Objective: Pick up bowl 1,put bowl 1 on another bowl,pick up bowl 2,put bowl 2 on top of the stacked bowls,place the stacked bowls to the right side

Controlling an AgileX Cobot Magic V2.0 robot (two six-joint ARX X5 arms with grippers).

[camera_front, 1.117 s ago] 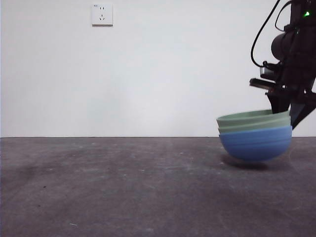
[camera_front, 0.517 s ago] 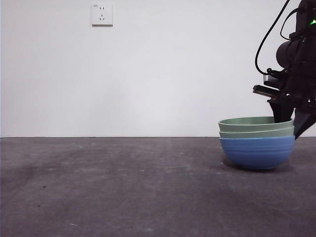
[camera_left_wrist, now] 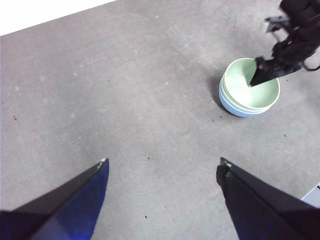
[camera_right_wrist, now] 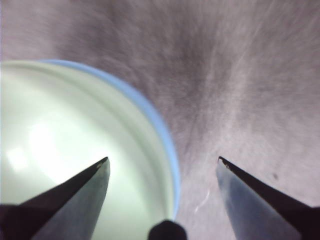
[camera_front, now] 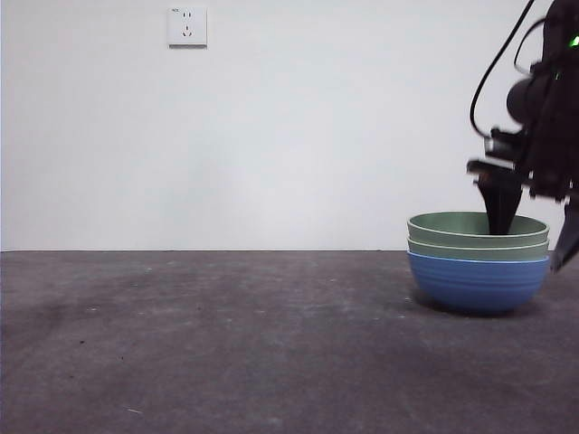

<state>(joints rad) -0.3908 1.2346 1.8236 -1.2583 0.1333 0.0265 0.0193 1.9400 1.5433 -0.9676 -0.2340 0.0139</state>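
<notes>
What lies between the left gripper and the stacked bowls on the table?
Only bare grey table: in the left wrist view, nothing lies between the open left gripper and the stacked bowls. The right gripper straddles the stack's far rim.

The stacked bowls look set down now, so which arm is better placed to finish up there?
The right. The right gripper straddles the rim of the stacked bowls, jaws open, one inside and one outside. The left gripper hangs far off over bare table.
</notes>
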